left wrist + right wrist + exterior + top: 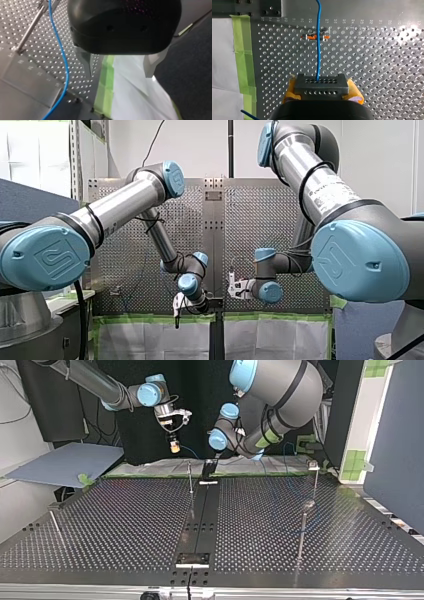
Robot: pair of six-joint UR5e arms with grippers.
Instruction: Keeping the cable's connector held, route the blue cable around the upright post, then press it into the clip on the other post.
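At the top view's left a thin post (56,527) stands on the perforated table (125,520). Right of it, above the table's far edge, my right gripper (174,448) hangs from the arm entering at the upper left. The right wrist view shows its yellow pads (355,93) closed tight on the dark, many-holed connector (321,85). The blue cable (319,45) leaves the connector's face straight ahead of the gripper and crosses a small metal-and-orange clip (315,37) over the table. Whether cable and clip touch I cannot tell. Green tape (243,60) borders the table beside that gripper.

Near the top view's middle a slim upright post (190,477) stands at the far end of the dark centre strip (200,520). Just right of it my left gripper (210,467) sits low at the table's far edge. In the left wrist view its two metal fingers (86,62) stand wide apart with nothing between them — a white sheet (130,95) and green tape lie beneath. The cable passes beside this gripper, clear of the fingers, near a slanting metal post (30,28).

At the top view's right stand two more posts — a nearer post (302,530) and a farther post (315,477) with a small fitting on top.
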